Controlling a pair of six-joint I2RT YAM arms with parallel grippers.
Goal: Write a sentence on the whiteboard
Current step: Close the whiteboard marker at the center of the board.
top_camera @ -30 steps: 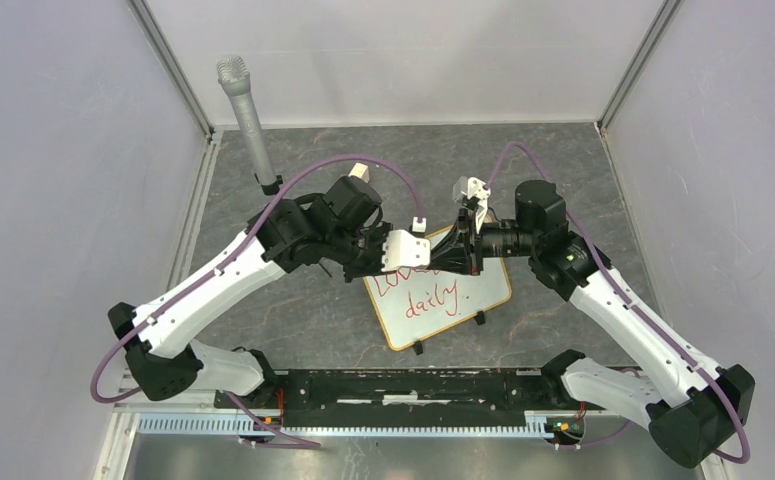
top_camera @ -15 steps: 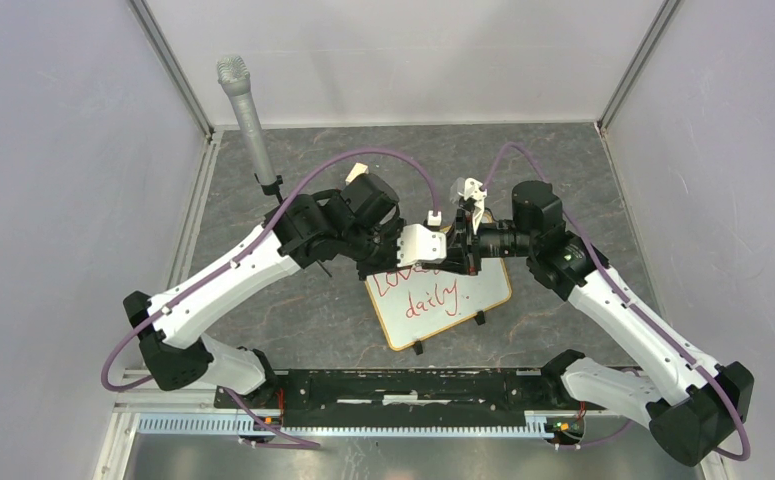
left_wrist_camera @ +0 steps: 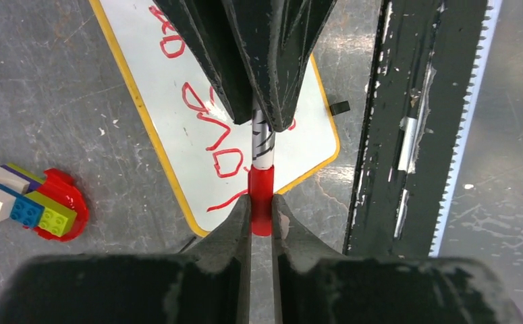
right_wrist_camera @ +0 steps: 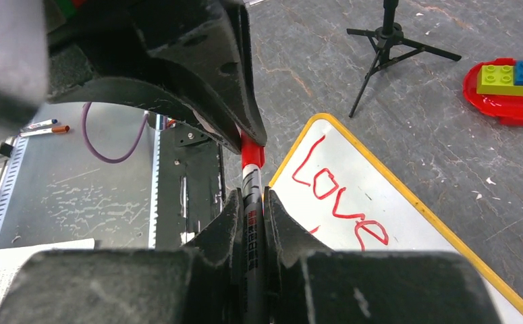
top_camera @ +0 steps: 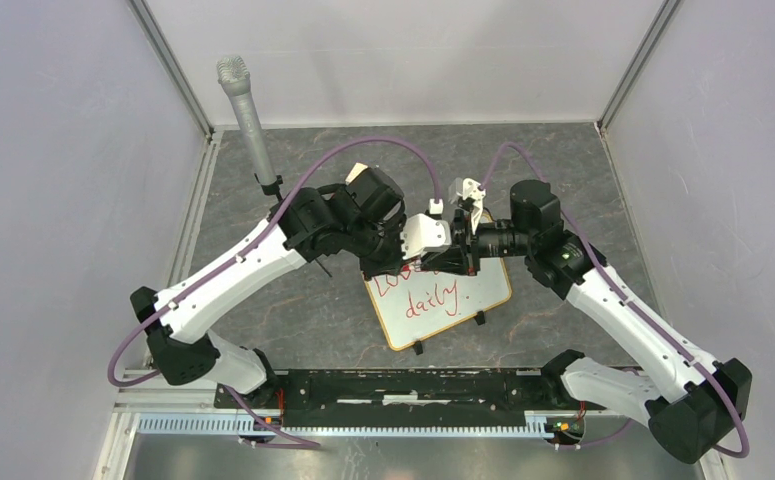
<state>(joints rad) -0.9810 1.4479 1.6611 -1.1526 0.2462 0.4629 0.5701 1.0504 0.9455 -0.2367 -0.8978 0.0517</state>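
The whiteboard [top_camera: 483,290] lies on the table with a light frame and red cursive words, the sentence [top_camera: 433,297]; "daily" shows in the top view, "Love" [right_wrist_camera: 336,196] in the right wrist view. My right gripper [right_wrist_camera: 253,196] is shut on the marker's barrel [right_wrist_camera: 249,223], above the board's far edge. My left gripper [left_wrist_camera: 261,202] is opening at the marker's red cap [left_wrist_camera: 261,202], which sits on the marker's end. The two grippers meet nose to nose [top_camera: 441,243] over the board. The upper line of writing is partly hidden by the grippers.
A grey microphone on a small black tripod [top_camera: 248,120] stands at the back left. A red dish with toy bricks [left_wrist_camera: 39,202] lies on the table beside the board. A black rail [top_camera: 413,385] runs along the near edge, with spare markers [right_wrist_camera: 42,127] beyond it.
My left gripper has moved a little right and begun to open at the marker's red cap. The right arm has barely moved.
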